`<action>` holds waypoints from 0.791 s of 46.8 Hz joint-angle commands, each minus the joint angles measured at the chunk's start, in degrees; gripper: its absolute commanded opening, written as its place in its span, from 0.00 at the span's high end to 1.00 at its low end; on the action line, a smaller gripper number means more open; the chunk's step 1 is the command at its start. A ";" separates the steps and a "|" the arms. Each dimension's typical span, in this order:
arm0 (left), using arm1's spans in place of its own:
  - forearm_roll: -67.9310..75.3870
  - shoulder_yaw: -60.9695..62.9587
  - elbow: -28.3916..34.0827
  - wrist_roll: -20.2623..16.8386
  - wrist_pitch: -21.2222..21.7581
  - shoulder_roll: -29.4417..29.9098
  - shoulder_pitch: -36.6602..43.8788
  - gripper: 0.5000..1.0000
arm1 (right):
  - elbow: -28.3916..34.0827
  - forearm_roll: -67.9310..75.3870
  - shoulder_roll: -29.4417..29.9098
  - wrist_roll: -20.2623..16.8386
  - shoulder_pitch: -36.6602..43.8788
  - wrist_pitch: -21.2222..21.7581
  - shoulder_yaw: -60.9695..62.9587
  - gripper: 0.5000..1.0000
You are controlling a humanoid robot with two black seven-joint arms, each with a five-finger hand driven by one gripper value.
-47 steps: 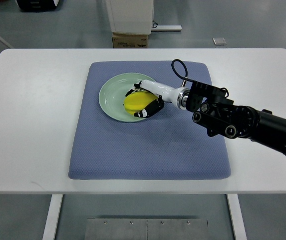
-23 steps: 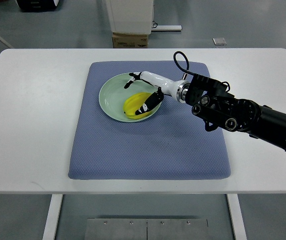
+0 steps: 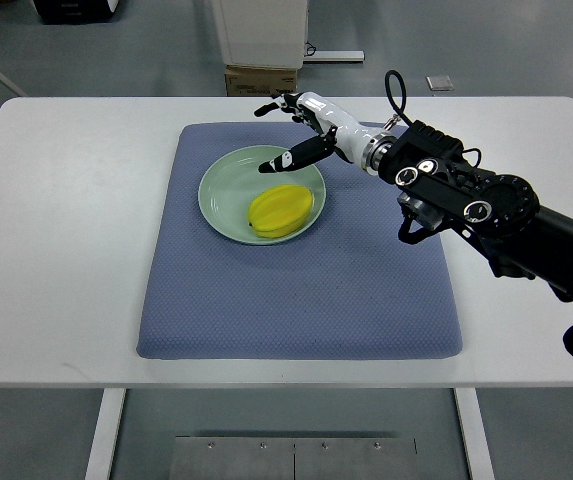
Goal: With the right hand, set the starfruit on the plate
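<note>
One white tabletop fills the frame, carrying one blue-grey mat at centre. One pale green plate sits on the mat's upper half, and one yellow starfruit lies in it, toward the plate's right side. One arm enters from the right edge; the right hand hovers just above and right of the fruit, fingers spread, holding nothing. The starfruit looks light, ridged and probably smooth-skinned, best gripped across its ridges mid-body. It appears placed.
</note>
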 commanded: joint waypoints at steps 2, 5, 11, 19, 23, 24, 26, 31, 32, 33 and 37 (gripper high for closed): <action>-0.02 0.00 0.00 0.01 0.00 0.00 -0.01 0.00 | -2.39 1.95 -0.58 -0.28 -1.69 -0.72 3.73 0.00; -0.02 0.00 0.00 0.01 0.00 0.00 -0.01 0.00 | -3.71 3.09 -0.58 -0.28 -2.83 -1.95 5.93 0.00; -0.02 0.00 0.00 0.01 0.00 0.00 -0.01 0.00 | -4.95 5.38 -0.58 -0.28 -4.77 -3.97 9.27 0.00; -0.02 0.00 0.00 0.01 0.00 0.00 -0.01 0.00 | -5.12 8.45 -0.67 -0.28 -6.62 -5.20 12.35 0.00; 0.07 0.00 0.00 0.01 0.00 0.00 -0.01 0.00 | -5.82 9.77 -1.28 -0.19 -7.41 -6.08 14.28 0.00; -0.02 0.00 0.00 0.01 0.00 0.00 -0.01 0.00 | -6.09 10.04 -1.37 -0.19 -7.67 -6.17 14.72 0.00; -0.02 0.00 0.00 0.01 0.00 0.00 -0.01 0.00 | -6.62 10.48 -1.46 -0.19 -7.93 -6.17 15.78 0.00; 0.07 0.00 0.00 0.01 0.00 0.00 -0.01 0.00 | -8.28 11.88 -1.46 -0.28 -8.55 -6.17 18.76 0.00; -0.02 0.00 0.00 0.01 0.00 0.00 -0.01 0.00 | -8.64 12.32 -1.46 -0.28 -8.81 -6.17 19.38 0.00; -0.02 0.00 0.00 0.01 0.00 0.00 -0.01 0.00 | -8.90 12.67 -1.46 -0.28 -8.90 -6.17 19.82 0.00; 0.07 0.00 0.00 0.01 0.00 0.00 -0.01 0.00 | -9.61 13.82 -1.46 -0.28 -9.25 -6.17 21.32 0.00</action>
